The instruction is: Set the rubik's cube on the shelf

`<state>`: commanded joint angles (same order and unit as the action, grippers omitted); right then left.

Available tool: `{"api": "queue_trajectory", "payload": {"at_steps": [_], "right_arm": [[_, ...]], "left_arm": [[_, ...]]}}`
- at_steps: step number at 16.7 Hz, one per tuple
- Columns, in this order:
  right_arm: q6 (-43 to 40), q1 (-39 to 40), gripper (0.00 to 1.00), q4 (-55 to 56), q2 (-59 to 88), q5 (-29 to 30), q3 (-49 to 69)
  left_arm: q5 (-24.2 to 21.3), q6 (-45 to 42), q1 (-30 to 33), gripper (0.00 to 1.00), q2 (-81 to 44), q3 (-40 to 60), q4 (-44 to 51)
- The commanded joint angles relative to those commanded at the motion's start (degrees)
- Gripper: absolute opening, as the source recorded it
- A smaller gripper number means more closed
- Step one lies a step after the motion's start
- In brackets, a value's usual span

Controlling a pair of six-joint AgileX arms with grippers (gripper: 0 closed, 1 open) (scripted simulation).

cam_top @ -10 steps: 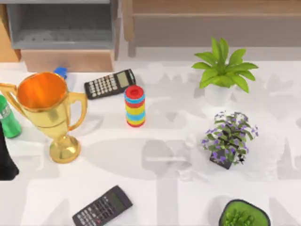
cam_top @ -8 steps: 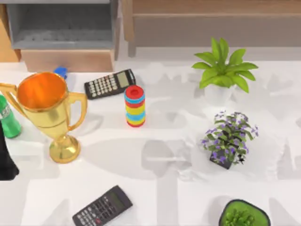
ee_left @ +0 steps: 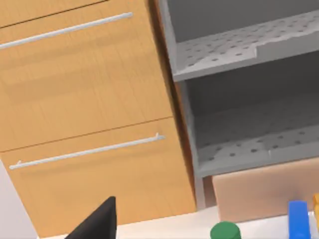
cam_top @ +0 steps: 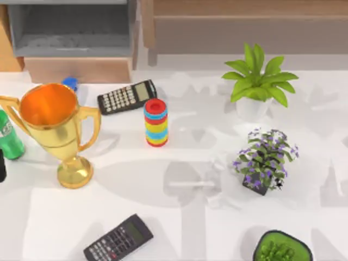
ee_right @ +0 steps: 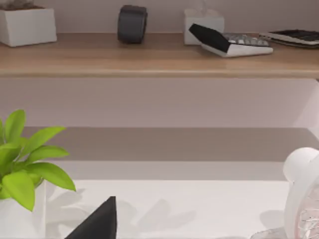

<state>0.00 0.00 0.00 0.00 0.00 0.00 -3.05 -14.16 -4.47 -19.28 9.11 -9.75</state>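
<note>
From above, the long wooden shelf (cam_top: 244,8) runs along the back, far behind the shiny gold cup (cam_top: 51,128) and to its right. It is flat, so things can sit on it.

By the left wrist, the dark pointed left gripper (ee_left: 97,221) faces smooth wooden drawers (ee_left: 84,99).

By the right wrist, the right gripper (ee_right: 97,221) faces the shelf. I cannot tell if either is open or closed.

White table (cam_top: 190,228) with trophy (cam_top: 54,128), calculators (cam_top: 126,96).

Matte black pointed tool (ee_left: 94,223)
</note>
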Motion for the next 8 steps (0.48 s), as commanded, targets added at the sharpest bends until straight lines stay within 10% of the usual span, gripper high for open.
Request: {"api": "queue_trajectory", "payload": {"at_steps": [8], "right_arm": [[0.0, 0.0, 1.0, 0.0, 0.0, 0.0, 0.0]], "left_arm": [[-8.5, -28.9, -7.6, 1.0, -41.6, 20.0, -21.4]]}}
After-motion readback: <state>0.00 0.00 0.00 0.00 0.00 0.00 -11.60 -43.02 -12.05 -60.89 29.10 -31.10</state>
